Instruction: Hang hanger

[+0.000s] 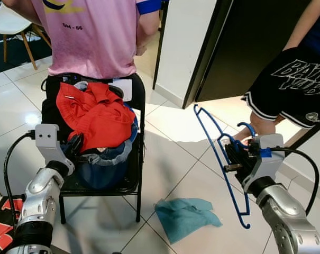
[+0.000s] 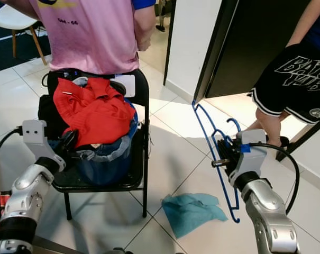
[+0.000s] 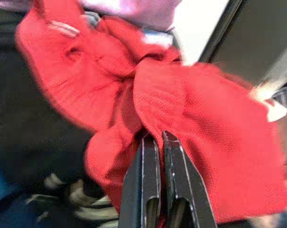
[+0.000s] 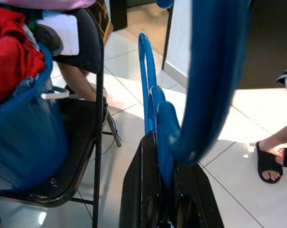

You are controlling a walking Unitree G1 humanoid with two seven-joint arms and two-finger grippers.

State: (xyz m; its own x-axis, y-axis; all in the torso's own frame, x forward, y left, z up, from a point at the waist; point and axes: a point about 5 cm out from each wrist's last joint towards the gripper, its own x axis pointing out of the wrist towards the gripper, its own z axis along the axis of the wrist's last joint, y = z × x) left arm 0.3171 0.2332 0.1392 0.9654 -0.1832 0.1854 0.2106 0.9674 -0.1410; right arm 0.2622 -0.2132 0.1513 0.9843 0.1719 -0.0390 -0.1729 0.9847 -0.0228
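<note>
- While two people are standing close by, one in a pink shirt [image 1: 91, 37] just behind the black folding chair [image 1: 133, 174] and one in black shorts [image 2: 292, 84] beside the dark door [image 1: 255, 42], the robot is working in a tight space, so any swing of the arms is calling for slow, short moves that keep clear of both of them.
- On the chair a blue basket [image 2: 104, 164] is sitting, heaped with a red garment [image 1: 99, 114]; a teal cloth [image 1: 186, 217] is lying on the tiled floor [image 1: 175, 132] between the chair and the right arm.
- The blue hanger [image 1: 218, 159] is riding in the right gripper [image 4: 164, 185], well apart from the chair and above the floor; its long bar is slanting down past the wrist and its hook end is lying near the fingers, which are pinching a blue strut between them.
- The left gripper [image 3: 155, 156] is at the front of the heap, its two black fingers pressed together on a fold of the red garment.
- Judging from this, the step in hand is probably bringing garment and hanger together before hanging, though no rail is showing.
- Doing it well is likely meaning lifting the fold high enough to free it from the basket rim, keeping the hanger's bar level, and holding the pinch firm, since a thin strut could twist in the fingers.
</note>
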